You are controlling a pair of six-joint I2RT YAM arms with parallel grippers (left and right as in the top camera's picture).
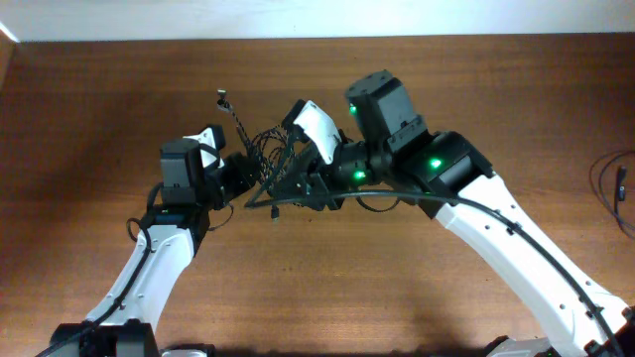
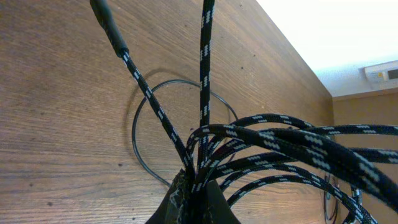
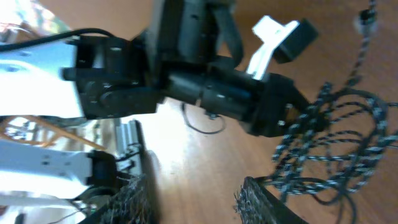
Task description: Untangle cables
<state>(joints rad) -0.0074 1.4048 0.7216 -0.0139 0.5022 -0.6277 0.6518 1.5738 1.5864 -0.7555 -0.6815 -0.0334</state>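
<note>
Wood-grain table point(image 1: 89, 149), plain brown top, with both arms leaning in to meet near its middle. Braided cable point(image 1: 260, 149) sits between them as a loose nest of speckled loops and seems lifted clear of the wood.

Left gripper point(image 2: 194, 190) is clamped tight on several strands where they cross. I read that pinch as the anchor: it lets the loops fan outward so I can trace them.

Right gripper point(image 3: 196, 199) faces the bundle with its jaws parted and nothing between them. The loops are just beside one finger, so it looks placed to single out a strand.

Thin black cable point(image 2: 138, 137) lies in a loop on the wood beyond the pinch, not gripped.

Smallest item: the plug end point(image 1: 221, 97) of the braided lead pokes out toward the far edge, free.
</note>
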